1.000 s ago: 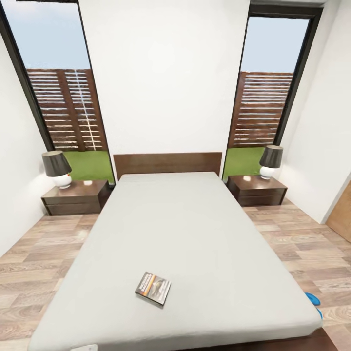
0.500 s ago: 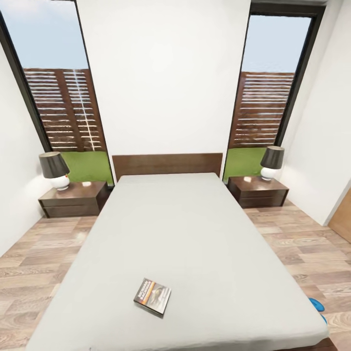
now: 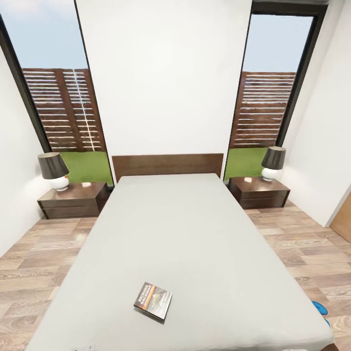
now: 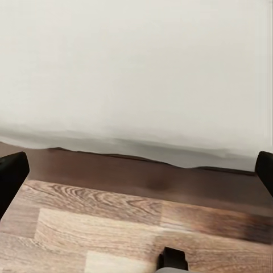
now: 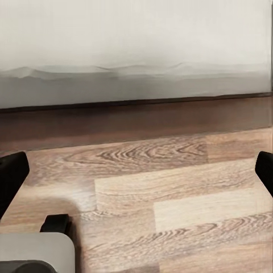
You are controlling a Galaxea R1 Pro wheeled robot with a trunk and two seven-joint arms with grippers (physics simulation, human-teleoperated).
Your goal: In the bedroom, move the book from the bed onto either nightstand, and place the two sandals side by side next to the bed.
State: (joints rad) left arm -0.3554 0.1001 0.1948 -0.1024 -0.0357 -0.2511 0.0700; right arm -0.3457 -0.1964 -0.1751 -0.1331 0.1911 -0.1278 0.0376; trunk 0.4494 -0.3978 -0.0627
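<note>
The book (image 3: 153, 300), dark with an orange band, lies flat on the off-white mattress of the bed (image 3: 185, 229), near its foot end. A blue sandal (image 3: 319, 307) peeks out on the floor by the bed's right foot corner, and a second blue sliver (image 3: 325, 321) shows just below it; the mattress hides most of both. One nightstand (image 3: 73, 200) stands left of the headboard and another nightstand (image 3: 259, 191) stands right of it. My left gripper (image 4: 136, 173) and right gripper (image 5: 136, 170) are open and empty, low over the floor facing the bed's foot end.
Each nightstand carries a dark-shaded lamp (image 3: 53, 170) (image 3: 273, 163). Tall dark-framed windows flank the white wall behind the headboard. Wood-plank floor (image 3: 302, 248) runs down both sides of the bed. A wooden door edge (image 3: 342, 222) shows at the far right.
The whole head view has shifted: the camera has come slightly closer to the bed, so the book and sandals sit lower in the picture. Nothing in the room has moved.
</note>
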